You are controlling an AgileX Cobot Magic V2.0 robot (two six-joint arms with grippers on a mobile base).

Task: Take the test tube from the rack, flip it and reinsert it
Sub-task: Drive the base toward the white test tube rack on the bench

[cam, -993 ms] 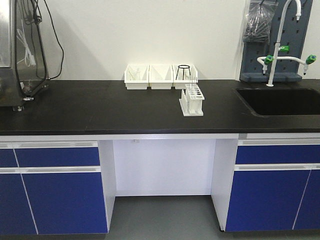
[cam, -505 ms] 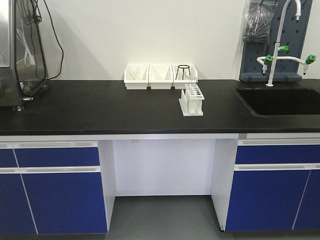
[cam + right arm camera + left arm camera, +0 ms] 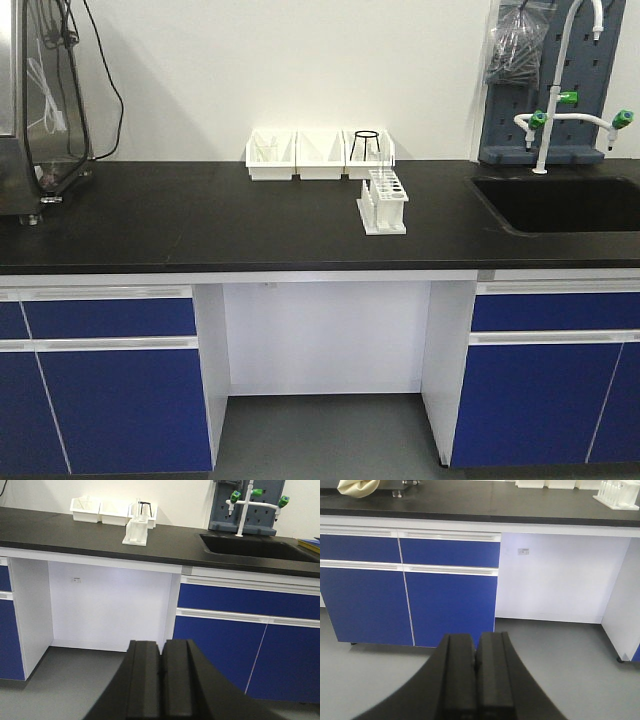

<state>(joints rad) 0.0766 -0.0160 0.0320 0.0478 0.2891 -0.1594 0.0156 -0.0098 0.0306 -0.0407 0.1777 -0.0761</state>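
Observation:
The small white test tube rack (image 3: pixel 383 203) stands on the black countertop (image 3: pixel 200 215), right of centre, with a clear test tube upright in it. It also shows in the right wrist view (image 3: pixel 136 532) and at the top right edge of the left wrist view (image 3: pixel 618 492). My left gripper (image 3: pixel 476 652) is shut and empty, at about counter height in front of the blue cabinets. My right gripper (image 3: pixel 163 655) is shut and empty, also at about counter height, well short of the bench. Neither gripper shows in the front view.
Three white open-front bins (image 3: pixel 320 155) and a black wire tripod (image 3: pixel 367 145) stand behind the rack by the wall. A sink (image 3: pixel 560 200) with a white faucet (image 3: pixel 560 90) is at the right. A metal apparatus with cables (image 3: pixel 40 110) stands at the left. Blue cabinets (image 3: pixel 110 390) flank a knee recess.
The whole scene has shifted slightly left and down in the front view, so the camera has moved a little. The rack has not moved on the counter.

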